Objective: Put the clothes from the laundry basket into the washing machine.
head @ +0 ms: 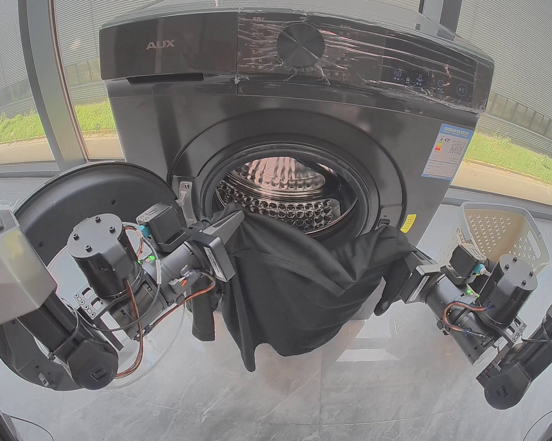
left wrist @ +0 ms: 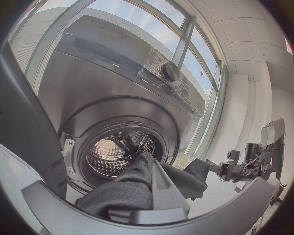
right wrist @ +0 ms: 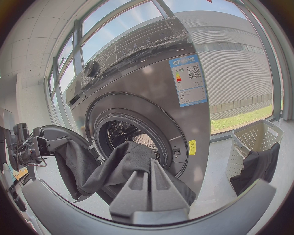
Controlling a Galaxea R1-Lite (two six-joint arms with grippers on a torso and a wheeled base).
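Note:
A black garment (head: 290,281) is stretched between both grippers in front of the washing machine (head: 171,113), its upper edge at the lip of the open drum (head: 278,190) and its lower part hanging toward the floor. My left gripper (head: 228,227) is shut on the garment's left corner (left wrist: 134,186). My right gripper (head: 401,264) is shut on its right corner (right wrist: 131,156). The white laundry basket (head: 507,231) stands to the machine's right with another dark garment (right wrist: 260,165) draped over its rim.
The round washer door (head: 83,198) stands swung open on the left, behind my left arm. Grey tiled floor (head: 339,397) lies below the hanging cloth. Large windows (head: 527,123) run behind the machine.

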